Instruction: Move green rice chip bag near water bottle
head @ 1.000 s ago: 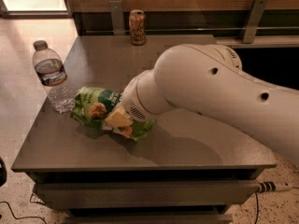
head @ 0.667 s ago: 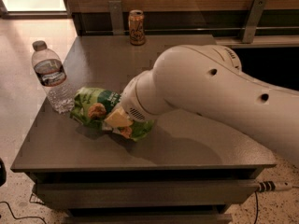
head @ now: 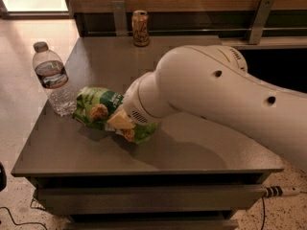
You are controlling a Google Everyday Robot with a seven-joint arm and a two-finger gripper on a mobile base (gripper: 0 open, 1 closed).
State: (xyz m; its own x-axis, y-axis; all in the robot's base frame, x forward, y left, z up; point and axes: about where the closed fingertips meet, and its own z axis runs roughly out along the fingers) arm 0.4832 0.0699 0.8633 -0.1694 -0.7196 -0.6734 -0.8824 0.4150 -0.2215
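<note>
The green rice chip bag (head: 98, 108) lies on the grey table (head: 201, 147) near its left edge, right beside the water bottle (head: 53, 79), which stands upright at the left edge. The big white arm reaches in from the right and covers the bag's right half. My gripper is hidden behind the arm's wrist, over the bag. A tan patch shows at the wrist's lower edge, on the bag.
A short orange-tan drink can (head: 140, 28) stands at the table's far edge, against the dark wall rail. The floor lies to the left of the table. A cable (head: 280, 191) runs by the table's lower right.
</note>
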